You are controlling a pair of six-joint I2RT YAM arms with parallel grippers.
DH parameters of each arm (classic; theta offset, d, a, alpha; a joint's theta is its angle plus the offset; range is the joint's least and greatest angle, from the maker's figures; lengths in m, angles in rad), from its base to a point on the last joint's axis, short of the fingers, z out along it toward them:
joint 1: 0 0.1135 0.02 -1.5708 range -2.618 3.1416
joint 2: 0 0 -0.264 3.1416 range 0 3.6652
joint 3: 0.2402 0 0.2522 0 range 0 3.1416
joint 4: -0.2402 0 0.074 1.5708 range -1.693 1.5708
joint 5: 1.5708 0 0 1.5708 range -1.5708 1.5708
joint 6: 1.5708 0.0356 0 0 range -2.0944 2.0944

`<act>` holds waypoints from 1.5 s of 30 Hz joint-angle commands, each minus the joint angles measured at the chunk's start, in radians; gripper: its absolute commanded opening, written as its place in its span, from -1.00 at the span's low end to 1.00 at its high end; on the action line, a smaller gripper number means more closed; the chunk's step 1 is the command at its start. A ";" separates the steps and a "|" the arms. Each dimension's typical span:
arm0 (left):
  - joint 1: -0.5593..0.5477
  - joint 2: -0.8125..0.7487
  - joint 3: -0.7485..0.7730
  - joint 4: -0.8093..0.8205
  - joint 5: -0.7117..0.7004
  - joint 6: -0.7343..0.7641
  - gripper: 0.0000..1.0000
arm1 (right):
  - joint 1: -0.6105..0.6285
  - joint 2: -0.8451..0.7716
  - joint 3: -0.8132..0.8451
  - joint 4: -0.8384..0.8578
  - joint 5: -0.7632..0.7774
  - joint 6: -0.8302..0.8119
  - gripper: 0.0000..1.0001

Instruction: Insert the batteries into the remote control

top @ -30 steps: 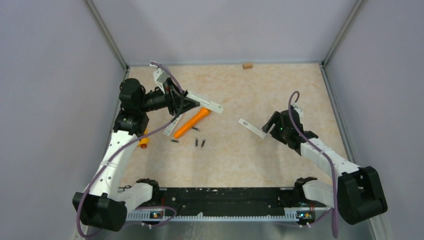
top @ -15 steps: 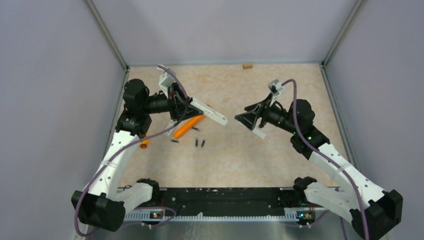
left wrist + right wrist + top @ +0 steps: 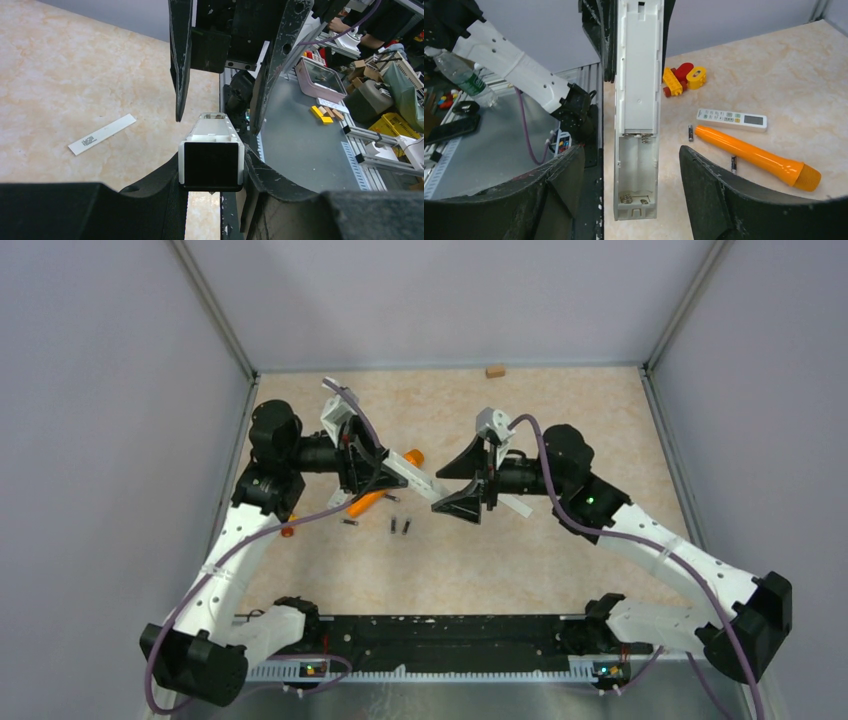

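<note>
My left gripper (image 3: pixel 385 468) is shut on a long white remote control (image 3: pixel 420 480) and holds it above the table, pointing right. In the right wrist view the remote (image 3: pixel 639 95) shows an open battery bay with bare springs and nothing in it. My right gripper (image 3: pixel 447 490) is open, its fingers (image 3: pixel 724 190) standing on either side of the remote's free end without touching it. Several batteries (image 3: pixel 399 526) lie on the table below, two of them in the right wrist view (image 3: pixel 690 132). The remote's butt end (image 3: pixel 211 162) sits between the left jaws.
An orange toy microphone (image 3: pixel 372 495) lies by the batteries, also in the right wrist view (image 3: pixel 754 157). A white cover strip (image 3: pixel 517 506) lies under the right arm and also shows in the left wrist view (image 3: pixel 101 134). A second small remote (image 3: pixel 731 119) and toy bricks (image 3: pixel 681 79) are beyond. A wooden block (image 3: pixel 494 370) is at the back.
My right arm has swung left and its open gripper now straddles the remote's free end. My left arm has carried the remote a little towards me.
</note>
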 commanded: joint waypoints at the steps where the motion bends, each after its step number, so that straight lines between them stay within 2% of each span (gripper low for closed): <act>1: -0.005 -0.040 0.015 0.026 0.054 0.023 -1.00 | 0.028 0.022 0.061 0.003 -0.071 -0.079 0.30; 4: -0.008 -0.047 0.017 0.027 0.069 0.025 -1.00 | 0.029 0.039 0.082 -0.008 -0.083 -0.059 0.11; 13: -0.010 -0.061 0.024 0.029 0.070 0.022 -1.00 | 0.037 0.061 0.116 -0.038 -0.133 -0.035 -0.21; 16: -0.010 -0.060 0.031 0.036 0.047 0.008 -1.00 | 0.044 0.064 0.128 -0.053 -0.144 -0.041 -0.48; 18: -0.010 -0.058 0.033 0.052 0.027 -0.015 -0.90 | 0.047 0.063 0.130 -0.053 -0.140 -0.041 -0.75; 21: -0.010 -0.059 0.032 0.064 -0.033 -0.040 -0.60 | 0.046 0.053 0.126 -0.050 -0.077 -0.039 -0.99; 22: -0.010 -0.060 0.031 0.059 -0.052 -0.040 -0.34 | 0.046 0.047 0.123 -0.050 -0.049 -0.037 -1.00; 23: -0.010 -0.062 0.030 0.049 -0.072 -0.032 0.08 | 0.047 0.040 0.120 -0.051 -0.020 -0.035 -1.00; 25: -0.010 -0.067 0.030 -0.002 -0.139 0.000 0.68 | 0.046 0.029 0.112 -0.058 0.038 -0.035 -1.00; 26: -0.009 -0.071 0.030 -0.029 -0.179 0.017 0.90 | 0.047 0.021 0.109 -0.066 0.071 -0.036 -1.00; 27: -0.008 -0.074 0.031 -0.054 -0.219 0.034 0.96 | 0.046 0.016 0.104 -0.084 0.115 -0.039 -1.00; 30: -0.008 -0.081 0.028 -0.110 -0.393 0.053 0.97 | 0.046 0.009 0.083 -0.167 0.318 -0.048 -1.00; 34: -0.007 -0.086 0.020 -0.182 -0.752 0.055 0.97 | 0.064 0.013 0.013 -0.250 0.635 -0.061 -1.00; 36: -0.005 -0.081 0.012 -0.200 -0.869 0.048 0.97 | 0.071 0.031 -0.017 -0.286 0.749 -0.033 -1.00; 40: -0.005 -0.083 -0.031 -0.209 -1.020 -0.008 0.97 | 0.097 0.070 -0.087 -0.322 0.868 0.031 -1.00; 45: -0.005 -0.089 -0.111 -0.227 -1.184 -0.098 0.97 | 0.136 0.119 -0.183 -0.306 0.916 0.113 -1.00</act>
